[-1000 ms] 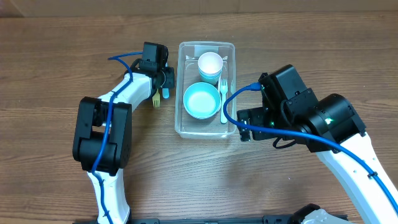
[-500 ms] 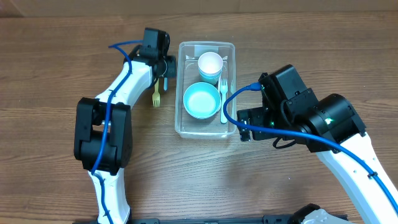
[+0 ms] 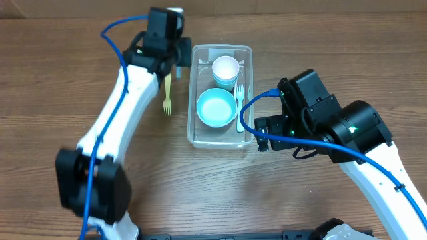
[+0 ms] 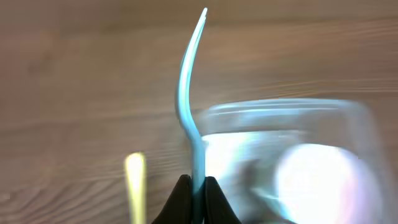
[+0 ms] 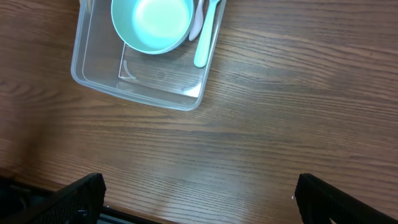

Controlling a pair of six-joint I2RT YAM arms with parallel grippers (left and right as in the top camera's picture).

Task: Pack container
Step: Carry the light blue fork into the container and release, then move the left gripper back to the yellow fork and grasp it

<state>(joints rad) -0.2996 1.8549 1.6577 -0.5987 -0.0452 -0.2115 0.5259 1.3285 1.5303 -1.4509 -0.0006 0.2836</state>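
Container [image 3: 212, 138] on worktop [image 3: 60, 93], holds light-blue bowl [image 3: 216, 107], white cup [image 3: 225, 67], pale fork [image 3: 240, 110]. Left jaws clamped on light-blue utensil [image 4: 189, 112] by container's far-left corner. Right jaws wide apart, beside near-right corner. Yellow fork [image 3: 168, 97] left of container.

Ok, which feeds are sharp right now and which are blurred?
Left wrist: heavily smeared, the container and yellow fork are blobs; only the gripped blue utensil reads fairly crisp. Overhead: sharp, except that the left arm is blurred. Right wrist: sharp, with the bowl and table grain clear.
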